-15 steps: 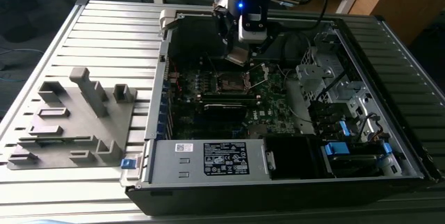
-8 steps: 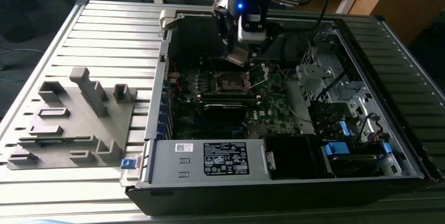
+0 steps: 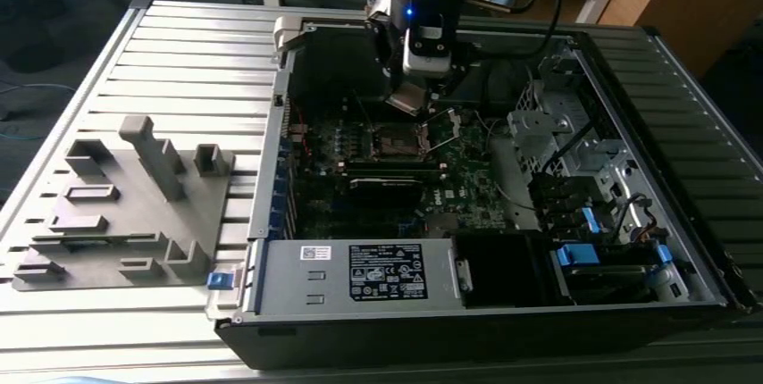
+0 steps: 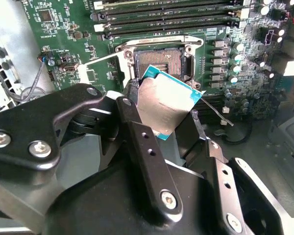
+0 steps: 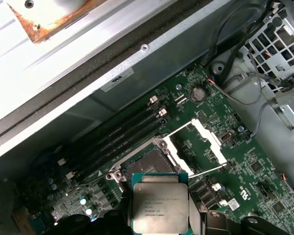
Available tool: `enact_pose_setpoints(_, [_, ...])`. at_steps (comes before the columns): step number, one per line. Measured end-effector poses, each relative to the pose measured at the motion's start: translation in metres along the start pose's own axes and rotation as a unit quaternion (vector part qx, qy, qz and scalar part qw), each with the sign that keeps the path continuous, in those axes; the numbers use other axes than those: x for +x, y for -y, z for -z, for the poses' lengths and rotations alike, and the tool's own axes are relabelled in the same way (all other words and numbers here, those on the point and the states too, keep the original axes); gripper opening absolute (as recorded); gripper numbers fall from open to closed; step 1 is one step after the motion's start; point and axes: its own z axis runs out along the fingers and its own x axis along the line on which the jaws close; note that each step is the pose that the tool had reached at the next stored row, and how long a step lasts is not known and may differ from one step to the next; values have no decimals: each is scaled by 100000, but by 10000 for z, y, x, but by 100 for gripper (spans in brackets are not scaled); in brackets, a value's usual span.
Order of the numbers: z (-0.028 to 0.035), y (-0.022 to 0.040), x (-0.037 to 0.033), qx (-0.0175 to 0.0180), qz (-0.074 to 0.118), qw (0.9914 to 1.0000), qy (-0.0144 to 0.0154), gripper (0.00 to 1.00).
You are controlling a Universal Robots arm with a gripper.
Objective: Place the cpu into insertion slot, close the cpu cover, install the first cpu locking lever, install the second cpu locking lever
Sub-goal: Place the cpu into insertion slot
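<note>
The tool (image 4: 162, 104) is clamped on the cpu (image 5: 159, 208) by its edges. The chip hangs tilted just short of the insertion slot (image 4: 161, 61) below the fingertips (the cpu cover (image 5: 206, 134) stands open beyond). Set down skewed or off-centre, it could crush socket pins, and so thin a grip might slip.

Open computer case (image 3: 477, 341) on slatted table (image 3: 179, 54); grey fixture (image 3: 131, 214) beside.
</note>
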Motion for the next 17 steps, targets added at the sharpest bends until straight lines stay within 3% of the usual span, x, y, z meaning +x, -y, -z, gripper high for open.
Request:
enact_pose_setpoints(13, [-23,2,0,-9,-100,100000,9,54])
enact_pose_setpoints(17, [-60,6,0,-29,-1750,99985,160,54])
